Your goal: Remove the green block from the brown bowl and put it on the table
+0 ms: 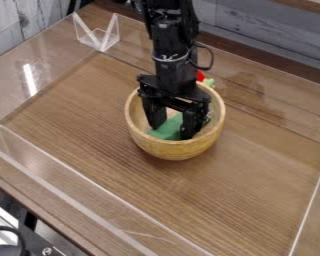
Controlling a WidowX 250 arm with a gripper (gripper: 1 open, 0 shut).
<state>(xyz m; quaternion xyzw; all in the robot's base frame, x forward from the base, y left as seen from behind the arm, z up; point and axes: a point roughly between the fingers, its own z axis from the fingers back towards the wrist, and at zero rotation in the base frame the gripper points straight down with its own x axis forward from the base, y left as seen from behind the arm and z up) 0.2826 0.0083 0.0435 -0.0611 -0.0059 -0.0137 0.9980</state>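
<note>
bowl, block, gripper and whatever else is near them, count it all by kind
bowl: 1
green block: 1, partly hidden by the gripper
gripper: 1
red thing behind the bowl: 1, partly hidden
total: 4
</note>
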